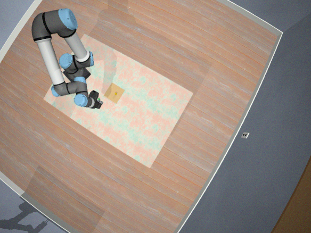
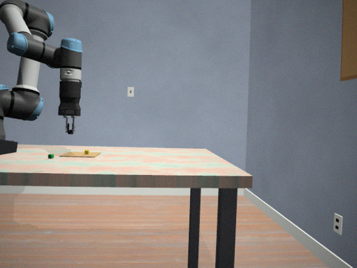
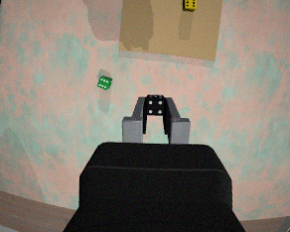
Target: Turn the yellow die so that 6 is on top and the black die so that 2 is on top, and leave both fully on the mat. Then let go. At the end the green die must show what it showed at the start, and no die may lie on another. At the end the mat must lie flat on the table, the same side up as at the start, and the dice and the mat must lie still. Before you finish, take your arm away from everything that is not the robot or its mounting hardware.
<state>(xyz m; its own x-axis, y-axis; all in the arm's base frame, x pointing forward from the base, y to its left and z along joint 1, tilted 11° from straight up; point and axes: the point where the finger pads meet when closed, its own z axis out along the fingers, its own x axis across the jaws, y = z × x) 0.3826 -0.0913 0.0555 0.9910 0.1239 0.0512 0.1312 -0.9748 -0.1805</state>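
My gripper (image 1: 101, 102) (image 2: 70, 128) (image 3: 155, 108) is shut on the black die (image 3: 155, 105) and holds it well above the table. The face of that die turned to the wrist camera shows four white pips; its top and underside cannot be read surely. The yellow die (image 1: 115, 93) (image 2: 87, 152) (image 3: 190, 5) stands on the tan mat (image 1: 119, 89) (image 2: 71, 155) (image 3: 199, 42), cut off by the upper edge of the wrist view, with several black pips showing. The green die (image 1: 98, 99) (image 2: 51, 156) (image 3: 104, 82) lies on the table beside the mat, six pips up.
The mat lies flat on the pink and green table (image 1: 149, 122) (image 2: 147, 162) (image 3: 258, 129). In the wrist view the green die is left of the fingers, and the mat is above them. The arm's base stands at the table's far left in the exterior view.
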